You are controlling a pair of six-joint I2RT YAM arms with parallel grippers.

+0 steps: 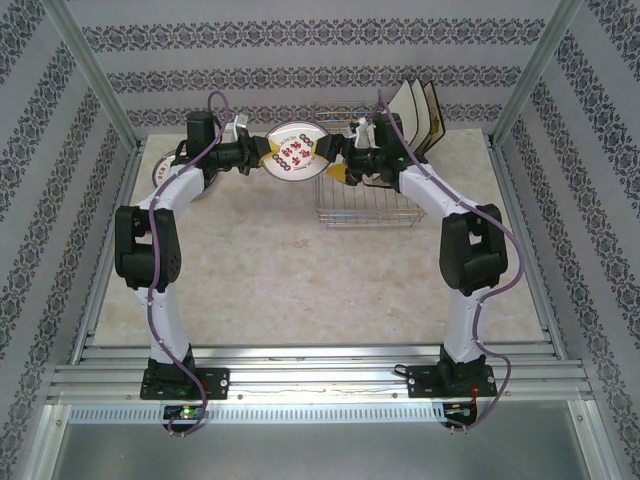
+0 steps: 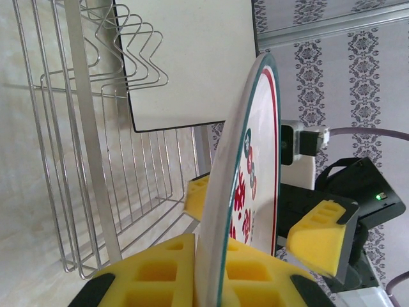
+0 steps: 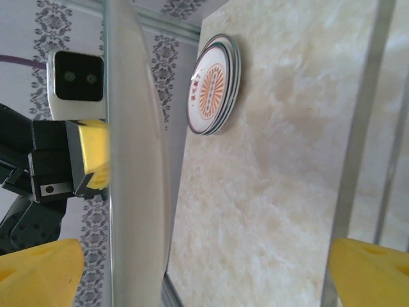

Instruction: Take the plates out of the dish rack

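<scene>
While the round plate [image 1: 293, 150] is hanging in the air: you are holding it up between your two arms, over the table [image 1: 300, 270] and just left of the dish rack [image 1: 368, 205], touching neither.
Left gripper [image 1: 262, 158]: it is squeezing tight on the plate's rim, with a yellow pad on each face, so the plate is staying roughly flat.
Right gripper [image 1: 328, 152]: its fingers are standing wide apart, one on each side of the plate's other rim, and they are gripping nothing.
What you are doing: it is looking like a hand-over from your right arm to your left.
Why it is going this way: the rack is sitting on the right and the pile of round plates [image 3: 214, 83] is lying on the left of the table, so your left arm is probably reaching that pile more easily.
Square plates [image 1: 415, 110]: they are leaning upright at the back right of the rack, not yet unloaded.
Table top: it is looking smooth, flat and pale, like cream marble.
Room: striped wallpaper [image 1: 300, 40] with little dark patterns is running round three sides, and silver metal posts [image 1: 95, 75] are standing at the corners.
Watch out: you are pinching only a small bit of rim, so a fast swing could be making the plate slip.
</scene>
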